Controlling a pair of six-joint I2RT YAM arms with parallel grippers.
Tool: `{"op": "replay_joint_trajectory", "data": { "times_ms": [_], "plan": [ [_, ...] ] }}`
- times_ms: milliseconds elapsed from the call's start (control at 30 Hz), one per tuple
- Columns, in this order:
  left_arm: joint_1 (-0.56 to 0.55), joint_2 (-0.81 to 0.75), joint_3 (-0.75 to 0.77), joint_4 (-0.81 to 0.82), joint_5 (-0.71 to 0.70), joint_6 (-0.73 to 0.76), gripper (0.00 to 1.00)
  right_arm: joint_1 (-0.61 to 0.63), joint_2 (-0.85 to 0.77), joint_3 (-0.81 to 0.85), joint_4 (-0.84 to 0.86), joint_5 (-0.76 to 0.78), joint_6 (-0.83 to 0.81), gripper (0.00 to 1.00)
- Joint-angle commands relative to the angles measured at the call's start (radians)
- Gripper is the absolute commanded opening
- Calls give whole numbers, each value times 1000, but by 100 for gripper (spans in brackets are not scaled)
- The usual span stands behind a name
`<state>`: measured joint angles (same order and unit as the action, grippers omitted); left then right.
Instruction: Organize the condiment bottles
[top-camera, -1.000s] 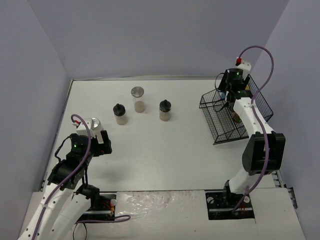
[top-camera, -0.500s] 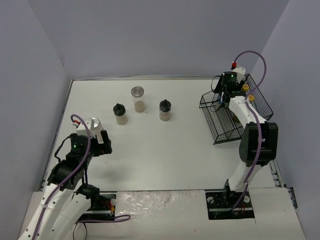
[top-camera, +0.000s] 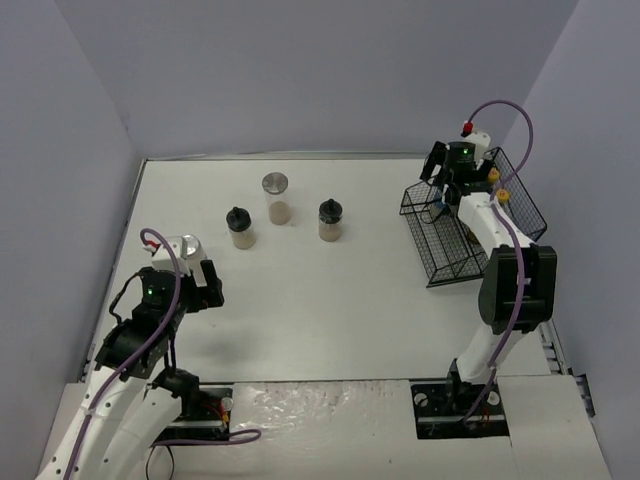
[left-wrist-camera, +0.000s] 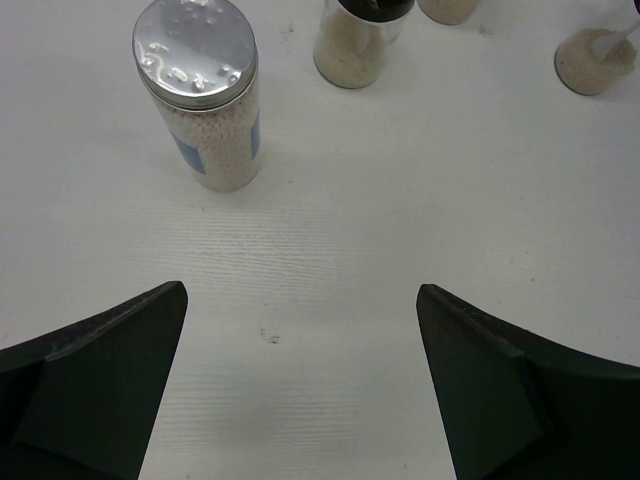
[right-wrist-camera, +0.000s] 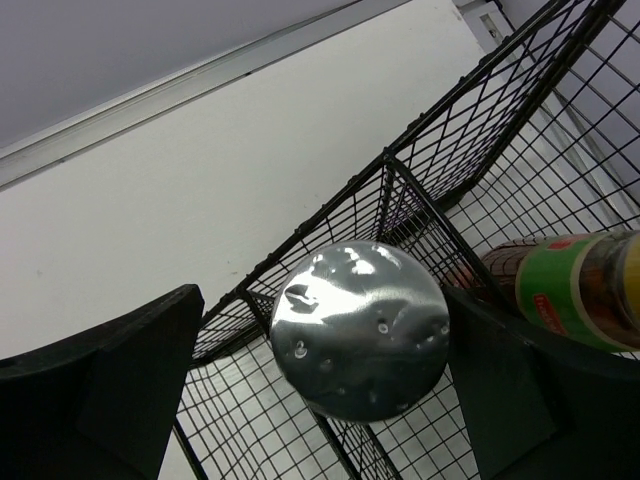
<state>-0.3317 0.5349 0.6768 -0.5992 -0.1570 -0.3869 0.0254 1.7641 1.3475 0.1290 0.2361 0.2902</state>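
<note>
The left gripper (left-wrist-camera: 300, 290) hangs well above the white table (top-camera: 300, 300) at its near left, jaws spread wide with nothing between them. A silver-lidded shaker (left-wrist-camera: 205, 100) stands upright just ahead of it and off to the left finger's side, outside the open span and clear of both fingers. In the top view this shaker (top-camera: 183, 245) is near the table's left edge, just beyond the left gripper (top-camera: 197, 278).

Farther in stands a loose row: a black-lidded beige jar (top-camera: 239, 226), a second silver-lidded shaker (top-camera: 276, 197) a little farther back, and another black-lidded jar (top-camera: 330, 219), all apart from one another.

At the far right is the black wire basket (top-camera: 455, 255). The right gripper (top-camera: 445, 190) hovers over its far left corner. Its wrist camera shows the jaws about as wide apart as the left arm's, with the lid of a third shaker (right-wrist-camera: 360, 330) between them. Mesh shows in the gap on one side, so it is not clamped. A dark sauce bottle (right-wrist-camera: 570, 290) with a green label is just beside it in the basket, and two yellow caps (top-camera: 491, 175) show there from above.
</note>
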Motion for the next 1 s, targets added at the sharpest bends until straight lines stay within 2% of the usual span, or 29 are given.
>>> {"op": "replay_joint_trajectory", "data": {
  "times_ms": [0,200,400,567,833,900,967],
  "plan": [
    [8,62,86,47,-85,-76,97,-9,-167,-2,7,-102,12,100],
    [14,269,221,71,-220,-111,97,10,-329,-30,-64,-336,7,100],
    [110,496,305,174,-182,-82,97,51,-482,-119,-74,-475,-24,100],
    [174,660,358,202,-166,-68,97,60,-572,-179,-85,-535,-51,100],
    [210,788,389,192,-158,-76,96,62,-648,-242,-97,-582,-88,100],
    [211,801,395,184,-134,-78,87,62,-651,-247,-97,-584,-94,100],
    [207,804,390,179,-94,-81,72,62,-655,-250,-97,-584,-94,100]
  ]
}}
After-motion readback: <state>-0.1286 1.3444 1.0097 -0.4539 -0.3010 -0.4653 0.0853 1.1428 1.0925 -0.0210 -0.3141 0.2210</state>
